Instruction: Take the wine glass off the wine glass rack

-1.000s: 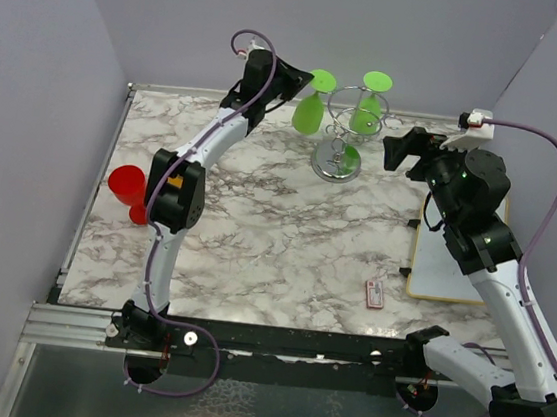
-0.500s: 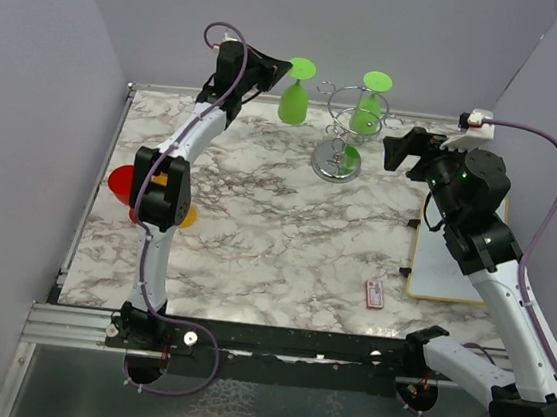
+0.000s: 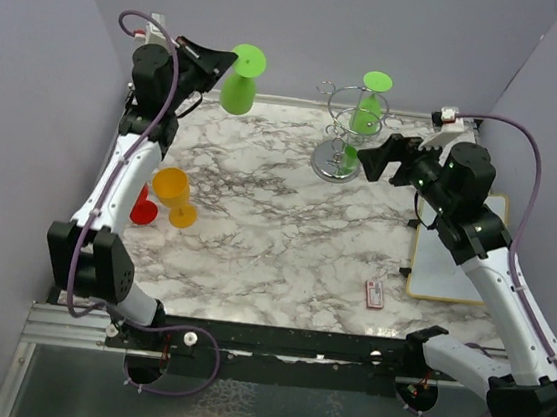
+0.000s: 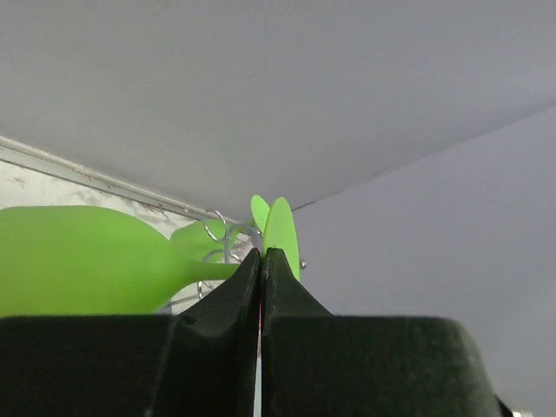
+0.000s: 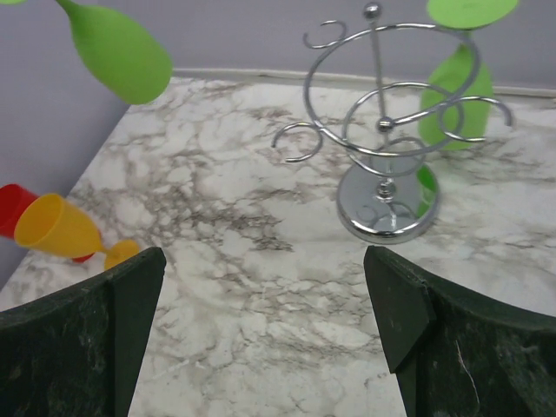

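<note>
Glass: lime-green plastic wine glass (image 3: 237, 91), foot uppermost, aloft over white marble desk (image 3: 256, 226) far-left corner.
Left hand (image 3: 227, 62): clenched on its stem.
Rack: silver chrome wire stand (image 3: 337, 161), far edge, well apart.
Right hand (image 3: 373, 159): released, near rack.

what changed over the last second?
The left gripper, shut on the green wine glass, carried it left, well clear of the wine glass rack. The right gripper, fingers open, edged left toward the rack. Rack, second green glass hanging on it and red cup stayed put.
</note>
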Robot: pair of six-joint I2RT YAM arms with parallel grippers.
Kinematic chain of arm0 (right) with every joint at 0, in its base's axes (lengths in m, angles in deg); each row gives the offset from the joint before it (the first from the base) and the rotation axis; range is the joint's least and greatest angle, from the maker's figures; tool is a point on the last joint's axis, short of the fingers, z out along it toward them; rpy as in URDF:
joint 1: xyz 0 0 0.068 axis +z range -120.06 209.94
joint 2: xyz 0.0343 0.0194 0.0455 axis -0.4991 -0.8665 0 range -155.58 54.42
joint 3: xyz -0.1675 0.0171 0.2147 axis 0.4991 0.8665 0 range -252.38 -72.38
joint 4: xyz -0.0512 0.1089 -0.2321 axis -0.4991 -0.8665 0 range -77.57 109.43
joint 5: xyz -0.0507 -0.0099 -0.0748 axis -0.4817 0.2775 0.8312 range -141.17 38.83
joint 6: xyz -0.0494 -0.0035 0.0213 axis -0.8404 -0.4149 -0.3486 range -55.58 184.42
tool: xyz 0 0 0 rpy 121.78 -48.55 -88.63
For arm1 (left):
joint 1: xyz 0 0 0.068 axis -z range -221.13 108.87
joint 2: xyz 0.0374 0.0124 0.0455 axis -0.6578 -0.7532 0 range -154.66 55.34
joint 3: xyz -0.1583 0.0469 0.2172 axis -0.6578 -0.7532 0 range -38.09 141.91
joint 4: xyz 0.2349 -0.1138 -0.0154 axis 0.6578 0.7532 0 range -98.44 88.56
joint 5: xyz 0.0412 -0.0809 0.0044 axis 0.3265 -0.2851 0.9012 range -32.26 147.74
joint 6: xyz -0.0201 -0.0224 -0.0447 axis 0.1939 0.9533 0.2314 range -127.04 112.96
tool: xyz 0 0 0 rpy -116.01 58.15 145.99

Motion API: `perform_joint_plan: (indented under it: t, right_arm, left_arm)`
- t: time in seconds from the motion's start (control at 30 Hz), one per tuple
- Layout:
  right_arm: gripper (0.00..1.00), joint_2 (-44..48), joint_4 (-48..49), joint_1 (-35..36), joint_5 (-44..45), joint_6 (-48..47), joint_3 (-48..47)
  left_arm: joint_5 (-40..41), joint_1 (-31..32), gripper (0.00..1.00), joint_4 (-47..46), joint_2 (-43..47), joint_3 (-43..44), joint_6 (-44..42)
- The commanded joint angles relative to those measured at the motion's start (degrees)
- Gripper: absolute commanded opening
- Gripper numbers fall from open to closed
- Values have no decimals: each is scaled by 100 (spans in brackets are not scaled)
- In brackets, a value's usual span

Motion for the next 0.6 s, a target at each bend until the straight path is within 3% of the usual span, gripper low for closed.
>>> perform_joint_plan:
  t: [0.0,0.2,0.33,0.47,0.57]
  right_arm:
    - [100,-285,-61,-16,-1677,319,114]
    - [100,-580,385,-19,-3531,806,436]
    - [100,-573,1971,-3,-4614,2058,1348]
    - [100,-568,3800,245,-4874,3514,2280]
    - [100,-495,4386,590,-4547,3788,2499]
  left_arm:
    - [-342,13,0,33,1205,-847,-1307]
    - [-1175,28,0,-112,2509,-2332,-2129]
    - [-1494,161,0,-356,3325,-3068,-2265]
    - [-1403,659,0,-457,3932,-3773,-2293]
    - [-1269,1094,0,-417,4135,-4100,-2331]
